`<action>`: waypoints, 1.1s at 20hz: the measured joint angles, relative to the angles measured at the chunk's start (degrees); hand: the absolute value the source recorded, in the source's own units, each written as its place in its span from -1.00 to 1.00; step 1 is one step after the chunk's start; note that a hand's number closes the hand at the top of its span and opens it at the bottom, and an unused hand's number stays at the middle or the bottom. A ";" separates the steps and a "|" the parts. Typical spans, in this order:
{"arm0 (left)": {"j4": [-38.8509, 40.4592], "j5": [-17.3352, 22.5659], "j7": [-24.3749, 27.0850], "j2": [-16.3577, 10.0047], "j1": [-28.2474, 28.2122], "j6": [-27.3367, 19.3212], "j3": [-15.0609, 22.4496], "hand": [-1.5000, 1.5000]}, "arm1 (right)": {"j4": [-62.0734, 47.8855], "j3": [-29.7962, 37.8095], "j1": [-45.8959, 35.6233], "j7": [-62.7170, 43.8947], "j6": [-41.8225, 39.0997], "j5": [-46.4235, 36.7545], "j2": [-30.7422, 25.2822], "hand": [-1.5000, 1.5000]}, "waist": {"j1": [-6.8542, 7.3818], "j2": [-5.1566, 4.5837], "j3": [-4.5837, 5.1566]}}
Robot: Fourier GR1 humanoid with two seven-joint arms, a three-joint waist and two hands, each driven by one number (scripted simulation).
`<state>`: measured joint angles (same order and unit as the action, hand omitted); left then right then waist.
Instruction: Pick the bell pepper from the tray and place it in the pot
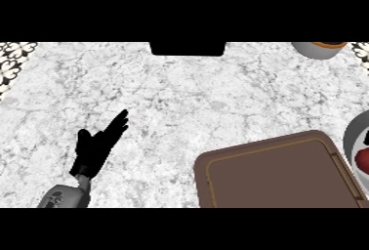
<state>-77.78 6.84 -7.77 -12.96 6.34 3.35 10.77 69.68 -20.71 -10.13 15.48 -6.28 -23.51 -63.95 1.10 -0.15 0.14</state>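
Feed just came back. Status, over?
Left hand open, resting left of tray. Right hand barely in view. Red bell pepper in pot at right edge. Nothing in the way.

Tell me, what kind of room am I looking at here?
Most likely a kitchen. A pale marbled counter fills the view, a brown tray lies on it, and at the right edge stands a grey pot with a red item inside.
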 measured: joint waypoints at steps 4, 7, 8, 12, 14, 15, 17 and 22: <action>0.21 0.32 0.57 -0.19 -0.49 0.90 -0.86 0.00 | 1.25 0.87 -1.73 -1.04 -2.94 2.39 5.56 -1.00 | -0.48 0.09 -0.08; 0.96 0.17 1.31 -0.22 -0.60 0.85 -1.29 0.00 | 1.96 4.46 -2.45 1.29 -3.40 9.00 9.75 -1.00 | -1.07 0.18 -0.17; 0.55 0.30 1.23 -0.54 -0.95 0.97 -1.51 0.00 | 2.04 6.10 -2.44 2.12 -3.87 11.89 10.91 -1.00 | -1.20 0.28 -0.18; 0.62 0.23 0.69 -0.05 -0.89 0.43 -1.63 0.00 | 2.17 13.20 -2.77 2.95 -5.70 23.27 15.02 -1.00 | -2.00 0.41 -0.18; 0.20 0.06 0.91 -0.11 -1.57 0.37 -1.60 0.00 | 0.93 17.34 -3.77 1.45 -6.12 28.44 16.19 -1.00 | -1.76 0.39 -0.18; 0.00 -0.03 1.08 -0.30 -1.93 0.41 -1.67 0.00 | 0.69 19.34 -4.00 0.64 -6.07 30.71 16.55 -1.00 | -1.77 0.41 -0.17; -0.81 -0.49 1.23 0.06 -2.76 0.19 -1.08 0.00 | -1.04 23.56 -4.72 -0.49 -6.78 35.07 16.35 -1.00 | -1.63 0.41 -0.19; -1.18 -0.85 0.91 0.22 -2.62 0.39 -1.16 0.00 | -8.67 32.96 -5.72 0.57 -11.87 43.24 13.72 -1.00 | -1.33 0.23 -0.19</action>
<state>-78.97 5.98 -6.86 -12.73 3.72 3.75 9.61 61.02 12.25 -15.85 16.05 -18.15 19.73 -50.23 -0.23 0.07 -0.05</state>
